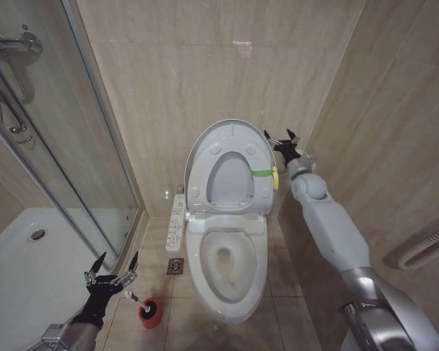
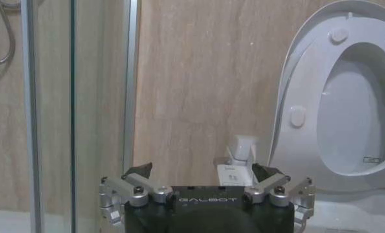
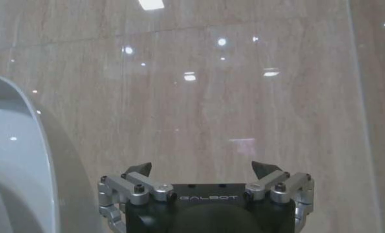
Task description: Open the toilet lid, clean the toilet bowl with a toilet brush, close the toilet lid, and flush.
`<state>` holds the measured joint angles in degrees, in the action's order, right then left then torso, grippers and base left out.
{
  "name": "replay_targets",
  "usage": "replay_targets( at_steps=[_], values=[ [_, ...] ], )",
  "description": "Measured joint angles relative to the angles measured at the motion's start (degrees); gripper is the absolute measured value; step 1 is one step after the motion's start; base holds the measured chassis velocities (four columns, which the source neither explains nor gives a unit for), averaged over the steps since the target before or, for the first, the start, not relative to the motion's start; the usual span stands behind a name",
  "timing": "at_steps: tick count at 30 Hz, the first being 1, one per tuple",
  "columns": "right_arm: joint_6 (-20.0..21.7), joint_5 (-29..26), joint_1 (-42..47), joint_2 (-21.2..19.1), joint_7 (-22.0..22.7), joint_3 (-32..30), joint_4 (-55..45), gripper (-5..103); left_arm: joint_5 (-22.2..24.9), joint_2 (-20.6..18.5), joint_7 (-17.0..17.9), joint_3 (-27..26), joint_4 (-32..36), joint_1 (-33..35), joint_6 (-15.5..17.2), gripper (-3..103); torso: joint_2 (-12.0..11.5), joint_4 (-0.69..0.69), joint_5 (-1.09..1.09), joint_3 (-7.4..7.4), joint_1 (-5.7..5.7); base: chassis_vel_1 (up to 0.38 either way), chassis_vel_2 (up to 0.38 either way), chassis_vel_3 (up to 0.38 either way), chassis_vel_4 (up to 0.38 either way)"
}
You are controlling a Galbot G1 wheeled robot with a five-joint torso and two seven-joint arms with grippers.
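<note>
1. The shower enclosure (image 1: 51, 168) at far left is cut off by the frame edge; its white tray (image 1: 22, 270) runs out of view at the bottom.
2. The left gripper (image 1: 114, 266) hangs low over the tiled floor (image 1: 285, 307), fingers spread open, empty.
3. Just below and right of it stands the red holder (image 1: 151, 311) with the toilet brush (image 1: 134, 296); its dark head is hidden inside the holder.
4. The toilet bowl (image 1: 227, 274) sits mid-floor against the beige tiled wall (image 1: 205, 66), a brownish stain inside.
5. The toilet lid (image 1: 234, 130) stands raised, the seat (image 1: 230, 175) up against it.
6. The right gripper (image 1: 280, 138) is open beside the lid's upper right edge; contact is unclear.
</note>
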<state>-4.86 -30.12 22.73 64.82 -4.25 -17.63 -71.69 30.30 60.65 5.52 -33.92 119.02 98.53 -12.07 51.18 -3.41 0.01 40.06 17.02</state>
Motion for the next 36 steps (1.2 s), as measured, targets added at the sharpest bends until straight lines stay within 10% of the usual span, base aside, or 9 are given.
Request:
replay_targets(
  at_steps=[17, 36],
  values=[
    [-1.28, -1.87, 7.47, -2.71, -1.01, -0.76, -5.22, 100, 0.00, 0.00, 0.00, 0.00, 0.00, 0.00, 0.00, 100, 0.00, -0.03, -0.01, 0.00, 0.00, 0.000, 0.000, 0.000, 0.000],
    [-0.84, -1.02, -3.23, -4.01, -2.23, 1.08, 3.24, 100, 0.00, 0.00, 0.00, 0.00, 0.00, 0.00, 0.00, 100, -0.01, 0.00, 0.00, 0.00, 0.00, 0.000, 0.000, 0.000, 0.000]
  ],
)
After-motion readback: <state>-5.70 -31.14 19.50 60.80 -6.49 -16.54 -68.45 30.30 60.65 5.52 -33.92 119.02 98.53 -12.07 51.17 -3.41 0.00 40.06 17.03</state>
